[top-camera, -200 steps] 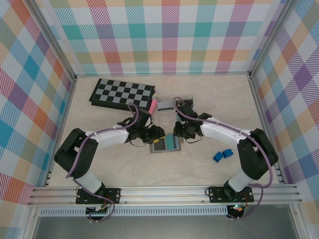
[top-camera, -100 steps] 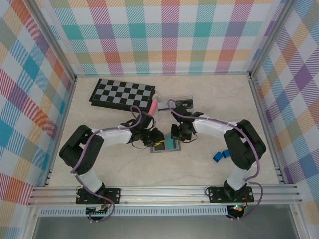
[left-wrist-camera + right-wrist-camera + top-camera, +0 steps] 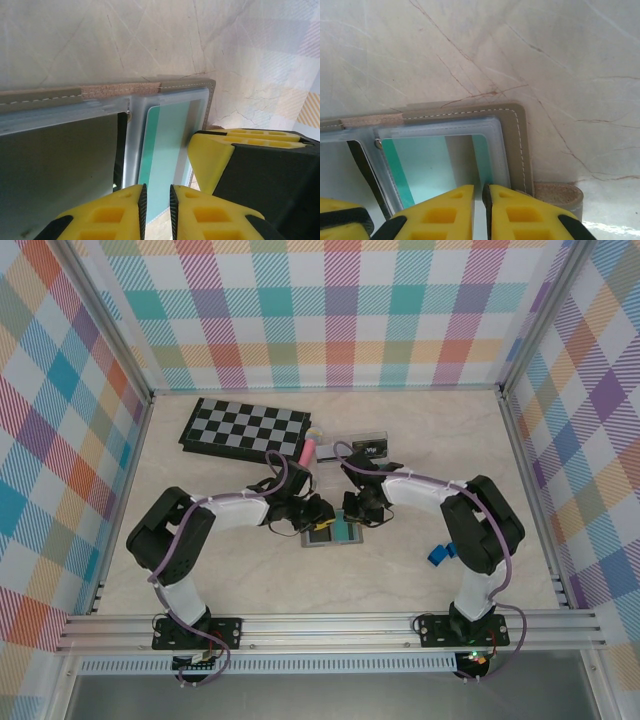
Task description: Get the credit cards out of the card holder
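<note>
**Near edge.** Two arms are bolted side by side at the near edge of the bench [image 3: 250,580]. Both reach inward to one spot at mid-bench. Two small blue items lie on the bench, just beside the right arm's upright link.

**Mid-bench.** One card holder [image 3: 517,145] lies open and flat, its two panels side by side. A stitched border runs round it, and there is one small tab [image 3: 555,194] at its right edge. It holds two credit cards, each behind a clear sleeve:
- one black card [image 3: 320,534] in the left panel;
- one teal-green card [image 3: 170,145] in the right panel.

Both cards are seated in the holder.

**Left gripper** [image 3: 156,195]: it is positioned over the divide between the two panels. Its yellow fingertips are set narrow, with a slim gap between them. The lower edge of the teal-green card runs toward that gap. Whether anything is clamped cannot be told.

**Right gripper** [image 3: 485,195]: it is positioned over the right panel, near its outer border. Its two yellow fingertips are drawn almost together, with only a slit between them, and they are directly over the edge of the teal-green card. No item is visibly pinched. In the left wrist view the two grippers stand just beside each other.

**Far half.** Beyond the holder lie:
- one pink item [image 3: 309,451];
- one clear plastic box [image 3: 362,445], just to the right of the pink item;
- one folded chessboard [image 3: 245,427], to the left and near the back wall.
</note>
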